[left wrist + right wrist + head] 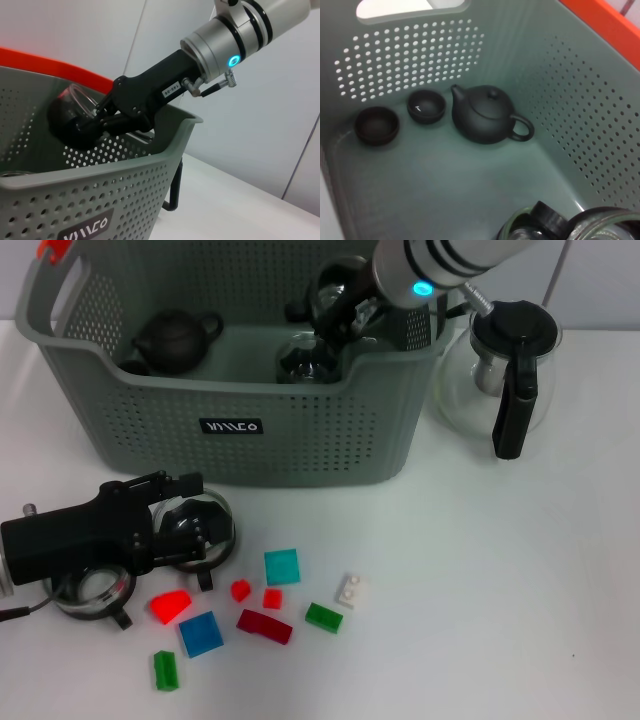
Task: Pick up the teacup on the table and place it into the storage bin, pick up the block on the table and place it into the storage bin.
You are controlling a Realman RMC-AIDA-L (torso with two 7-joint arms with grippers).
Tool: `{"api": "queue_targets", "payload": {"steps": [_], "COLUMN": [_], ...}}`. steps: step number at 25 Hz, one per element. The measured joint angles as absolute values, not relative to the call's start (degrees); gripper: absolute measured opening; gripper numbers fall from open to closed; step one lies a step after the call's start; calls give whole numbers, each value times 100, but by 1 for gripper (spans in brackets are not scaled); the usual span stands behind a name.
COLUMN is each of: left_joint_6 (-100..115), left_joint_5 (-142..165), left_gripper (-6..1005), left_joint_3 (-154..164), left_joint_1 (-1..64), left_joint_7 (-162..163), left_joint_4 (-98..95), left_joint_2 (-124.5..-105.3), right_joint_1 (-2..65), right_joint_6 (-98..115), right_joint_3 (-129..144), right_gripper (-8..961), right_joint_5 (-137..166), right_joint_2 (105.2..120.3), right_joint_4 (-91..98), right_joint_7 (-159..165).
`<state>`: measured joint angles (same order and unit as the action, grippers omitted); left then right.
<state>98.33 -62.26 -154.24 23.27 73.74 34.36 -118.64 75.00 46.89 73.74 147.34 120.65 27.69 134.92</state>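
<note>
The right hand (335,325) is high inside the storage bin (240,425), closed on a glass teacup (300,358); it should lower until the cup rests on the floor, then open. The left hand (195,530) is above the bench (500,590); whether it is open I cannot tell. Inside the bin are one dark teapot (487,120) and two dark cups (426,106). Nine small blocks (282,566) lie on the bench.

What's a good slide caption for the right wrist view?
Inside the storage bin: a dark teapot beside two small dark cups, glassware at the near edge.
</note>
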Motion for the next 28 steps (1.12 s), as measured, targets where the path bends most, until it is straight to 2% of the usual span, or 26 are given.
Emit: {"api": "queue_targets", "payload": {"steps": [10,28], "left_joint_6": [9801,9782], "left_joint_5": [-6222,-6222], "left_gripper": [825,826], "left_joint_3": [-15425,-15425], "left_joint_1": [2316,2356], "left_joint_7": [7374,7374], "left_joint_4": [3436,3437], "left_joint_2": [-11866,-11881], "right_joint_1": [7530,7538], "right_joint_6": [4154,4423], "right_joint_3": [7727,7834], "right_gripper": [51,52], "right_joint_5": [14313,14351], "right_joint_2": [12085,12041], "right_joint_4": [2441,2417], "right_joint_7": [13408,13521]}}
